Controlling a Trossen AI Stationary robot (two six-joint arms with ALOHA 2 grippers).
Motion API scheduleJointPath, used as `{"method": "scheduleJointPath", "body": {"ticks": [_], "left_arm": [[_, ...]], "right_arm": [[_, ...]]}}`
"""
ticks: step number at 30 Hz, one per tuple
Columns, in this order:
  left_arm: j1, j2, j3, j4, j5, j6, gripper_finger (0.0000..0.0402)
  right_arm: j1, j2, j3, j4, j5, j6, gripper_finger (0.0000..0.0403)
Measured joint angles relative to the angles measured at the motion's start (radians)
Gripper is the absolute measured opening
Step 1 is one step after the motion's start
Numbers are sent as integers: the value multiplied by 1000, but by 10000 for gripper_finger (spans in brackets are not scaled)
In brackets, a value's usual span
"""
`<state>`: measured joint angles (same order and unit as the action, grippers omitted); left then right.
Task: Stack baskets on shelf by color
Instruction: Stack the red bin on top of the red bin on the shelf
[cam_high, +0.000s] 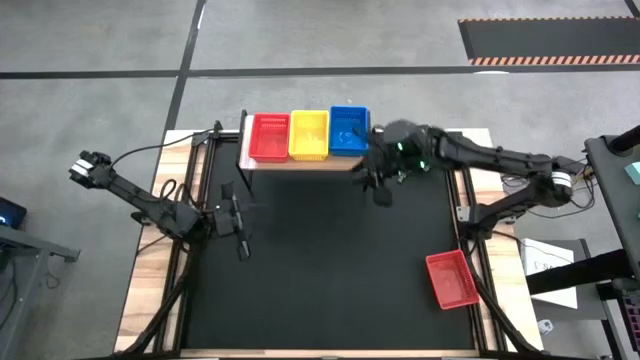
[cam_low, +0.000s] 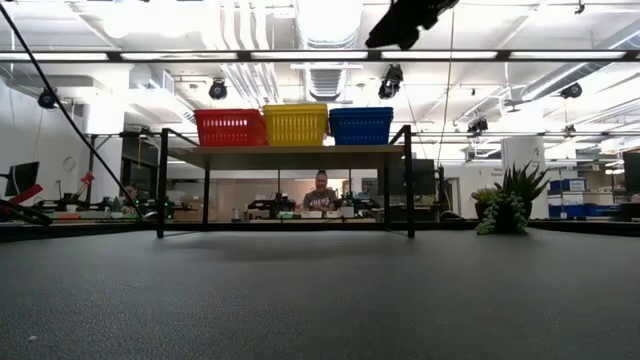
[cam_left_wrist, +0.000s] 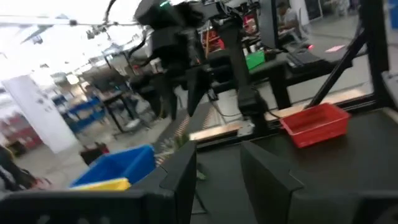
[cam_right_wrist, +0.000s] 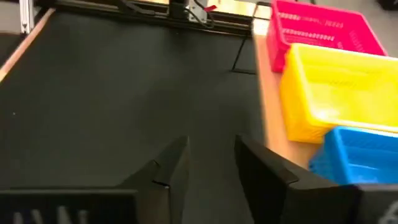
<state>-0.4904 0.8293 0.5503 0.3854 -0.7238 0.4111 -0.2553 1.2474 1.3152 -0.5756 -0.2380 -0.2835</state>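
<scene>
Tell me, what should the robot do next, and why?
Probably swing the right gripper over to the lone red basket at the table's near right corner. The shelf already holds red, yellow and blue stacks, that basket is the only one off it, and the right gripper hangs open and empty beside the shelf, nearer than the left gripper.

My overhead camera looks straight down; my table-height camera faces twelve o'clock. Both catch the light wood plank shelf on black legs (cam_high: 300, 163) (cam_low: 285, 153).
</scene>
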Motion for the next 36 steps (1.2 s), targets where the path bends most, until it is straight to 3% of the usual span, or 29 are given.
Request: {"method": "scheduleJointPath", "body": {"ticks": [6,12,17,24,31,36], "left_arm": [[-14,-19,0,-37,4,-65,109],[-14,-14,-1,-38,-8,-65,109],[-27,-53,14,-38,-127,-35,109],[-27,-86,-42,-53,69,-13,109],[-28,-62,-65,-50,97,-81,109],[-27,-68,-54,-48,97,-81,109]], "right_arm": [[198,-95,-157,85,184,45,69],[319,-153,-275,154,197,179,25],[373,-185,-322,147,212,295,9],[401,-194,-327,124,217,437,9],[494,-177,-327,-66,205,837,8],[584,-122,-259,-414,223,1159,8]]}}
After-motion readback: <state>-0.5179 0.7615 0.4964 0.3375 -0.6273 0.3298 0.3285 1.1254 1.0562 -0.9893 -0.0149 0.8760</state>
